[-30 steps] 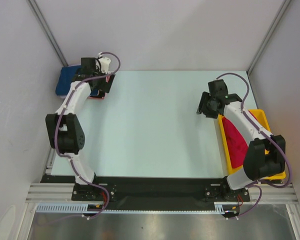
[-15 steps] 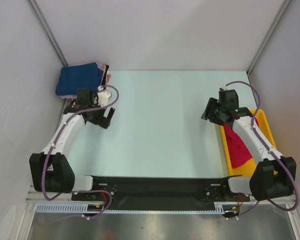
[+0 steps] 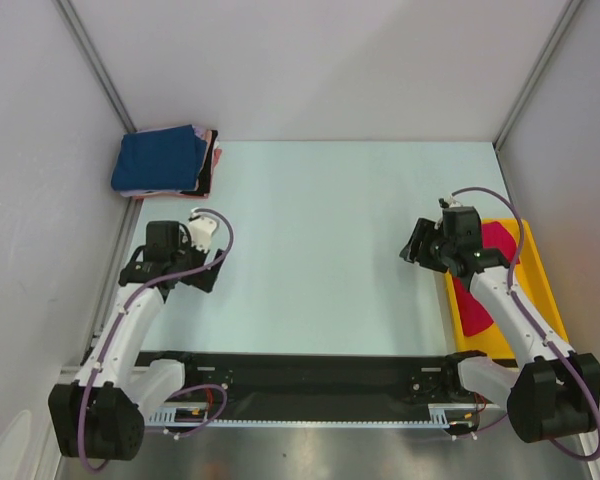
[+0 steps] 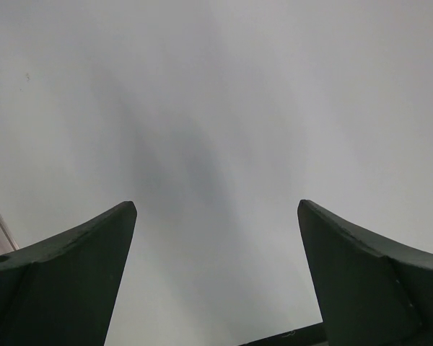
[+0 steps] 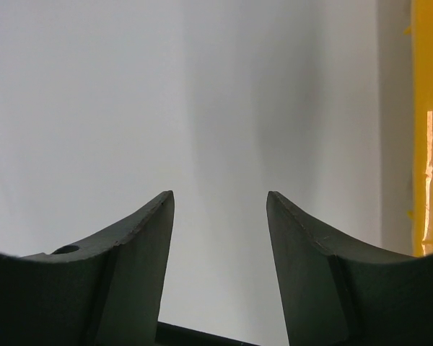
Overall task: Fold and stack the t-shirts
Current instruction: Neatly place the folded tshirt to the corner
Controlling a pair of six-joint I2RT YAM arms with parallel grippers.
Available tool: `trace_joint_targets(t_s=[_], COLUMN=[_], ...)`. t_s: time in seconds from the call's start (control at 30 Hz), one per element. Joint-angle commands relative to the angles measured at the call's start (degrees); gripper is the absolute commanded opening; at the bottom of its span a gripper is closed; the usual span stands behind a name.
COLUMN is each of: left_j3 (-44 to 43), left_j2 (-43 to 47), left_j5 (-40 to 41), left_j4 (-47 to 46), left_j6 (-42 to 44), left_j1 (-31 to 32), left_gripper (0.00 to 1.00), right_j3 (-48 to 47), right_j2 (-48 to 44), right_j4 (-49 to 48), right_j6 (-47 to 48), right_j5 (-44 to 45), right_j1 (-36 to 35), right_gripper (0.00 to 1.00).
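Observation:
A stack of folded t-shirts (image 3: 165, 160) lies at the table's far left corner, a navy blue one on top, with pink and dark edges showing beneath. A crimson t-shirt (image 3: 480, 285) lies crumpled in the yellow tray (image 3: 545, 295) on the right. My left gripper (image 3: 212, 268) hangs over the left part of the table, well in front of the stack, jaws wide open and empty (image 4: 216, 209). My right gripper (image 3: 415, 245) sits just left of the tray, jaws apart with nothing between them (image 5: 220, 196).
The pale green table (image 3: 320, 240) is walled by white panels on three sides. The yellow tray's edge (image 5: 426, 130) shows at the right of the right wrist view. A black rail (image 3: 310, 370) with the arm bases runs along the near edge.
My left arm has drawn back from the stack toward the near edge, leaving the navy shirt on top. My right arm has pulled nearer, just left of the tray, its jaws widening slightly.

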State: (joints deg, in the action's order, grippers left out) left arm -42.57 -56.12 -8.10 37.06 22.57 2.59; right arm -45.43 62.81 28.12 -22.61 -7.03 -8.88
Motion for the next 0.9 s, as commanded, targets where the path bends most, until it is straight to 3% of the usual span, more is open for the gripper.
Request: trace_joint_targets(t_s=[0.0,0.87], left_j3=[2.1,4.2], left_j2=[3.1,5.3], left_j5=[1.4,1.1], left_j4=[-3.1,-6.2], left_j6=[0.1,-1.1], left_j1=[-0.2,-0.2], left_gripper=[1.0,1.0], right_j3=[1.6,1.0], right_j2=[-2.1,-2.6], right_j4=[-4.1,-4.4], right_j6=[0.5,0.2], right_j5=[-1.1,-1.1], right_j1=[0.2,0.2], right_gripper=[0.6,0.6])
